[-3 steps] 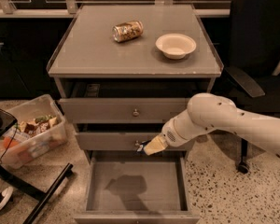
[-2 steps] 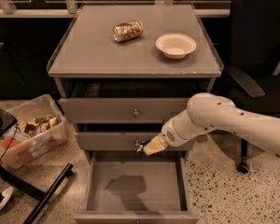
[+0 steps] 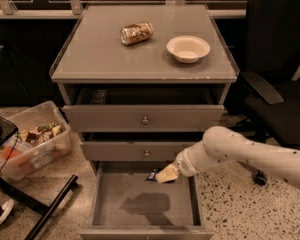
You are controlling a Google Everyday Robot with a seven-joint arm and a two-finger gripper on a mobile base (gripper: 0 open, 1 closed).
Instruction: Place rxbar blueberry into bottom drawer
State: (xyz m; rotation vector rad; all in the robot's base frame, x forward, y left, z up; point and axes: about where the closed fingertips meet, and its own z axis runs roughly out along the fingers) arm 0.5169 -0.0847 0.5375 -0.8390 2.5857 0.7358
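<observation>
The bottom drawer (image 3: 102, 204) is pulled open at the foot of the grey cabinet, and its plain grey floor is bare apart from a shadow. My white arm reaches in from the right. My gripper (image 3: 159, 175) hangs over the drawer's back edge, just below the middle drawer's front. It is shut on the rxbar blueberry (image 3: 152, 175), a small dark wrapper sticking out to the left of the pale fingertips. The bar is held above the drawer floor and does not touch it.
A gold-brown can (image 3: 136, 33) lies on its side on the cabinet top next to a white bowl (image 3: 188, 48). The top drawer (image 3: 115, 118) stands slightly open. A clear bin of snacks (image 3: 32, 146) sits on the floor at the left and a black chair (image 3: 280, 84) stands at the right.
My gripper has moved down with the bar, from in front of the middle drawer to just over the back of the open bottom drawer.
</observation>
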